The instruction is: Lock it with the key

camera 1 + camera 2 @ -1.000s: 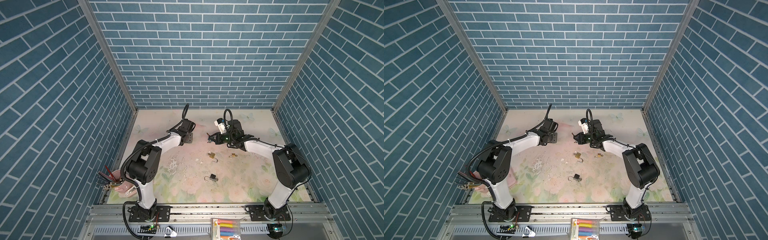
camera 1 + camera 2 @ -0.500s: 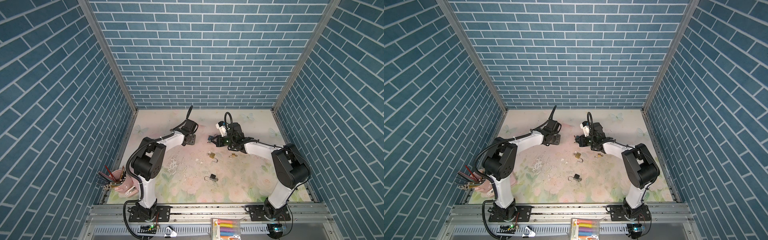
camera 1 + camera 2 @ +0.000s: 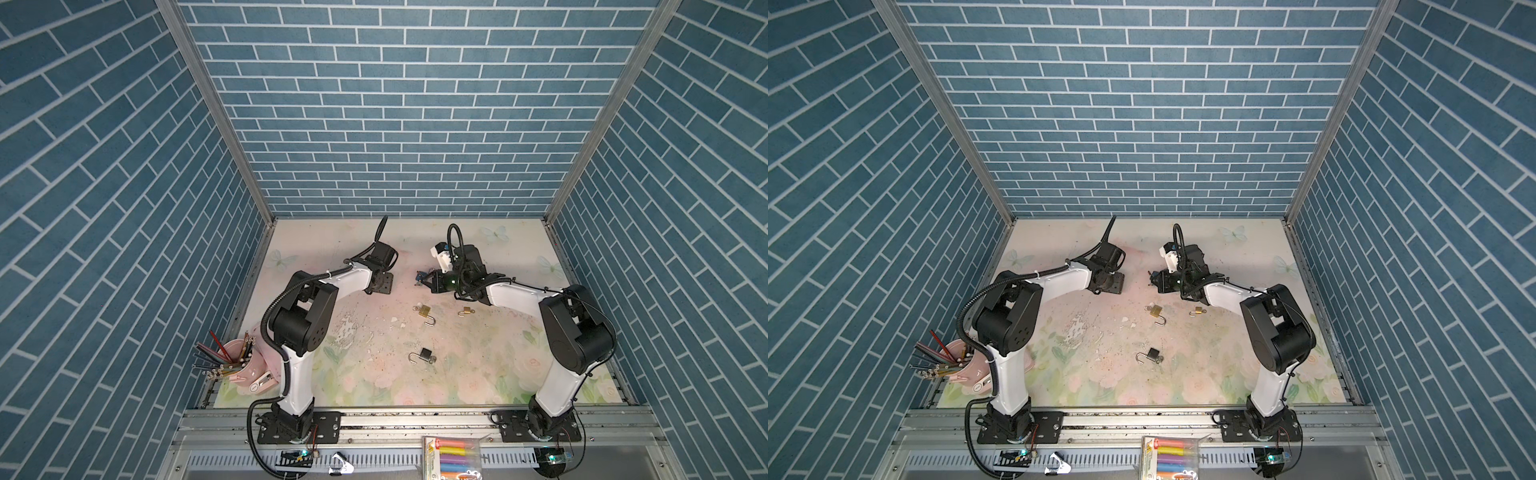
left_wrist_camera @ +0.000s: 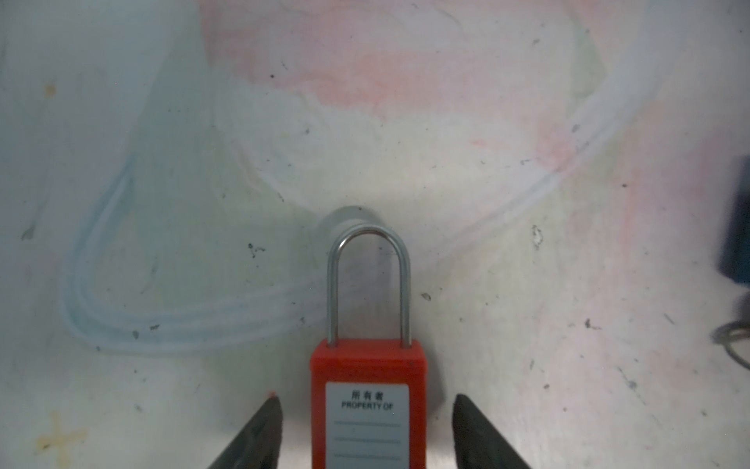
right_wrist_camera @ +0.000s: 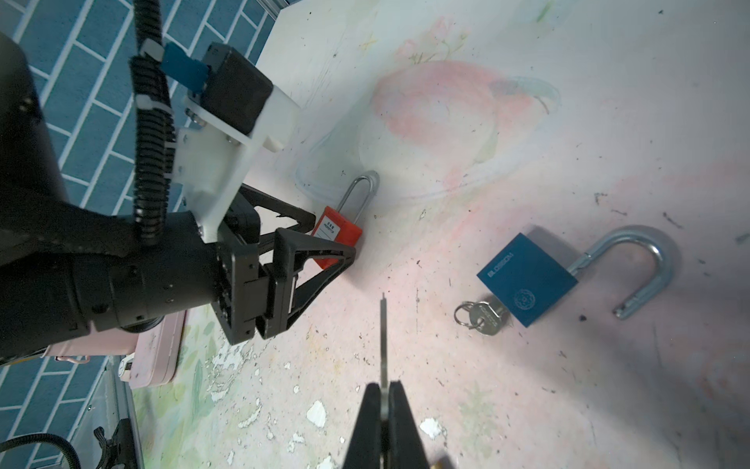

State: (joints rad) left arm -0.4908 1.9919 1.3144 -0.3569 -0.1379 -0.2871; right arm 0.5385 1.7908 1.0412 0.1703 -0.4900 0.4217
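**Red padlock (image 4: 368,406) loose, key (image 5: 383,337) pinched**

My left claw (image 4: 365,402) is released: one finger on either side of the red padlock, with a gap on both sides. Probably bracketing it so it can't slide when the key goes in. It sits on the mat (image 4: 162,122), shackle pointing away from that claw. My right claw (image 5: 384,392) is clenched on the key, blade free out front, short of the red padlock. Blue padlock (image 5: 527,280) lies open closer to my right claw, second key (image 5: 485,318) in it.
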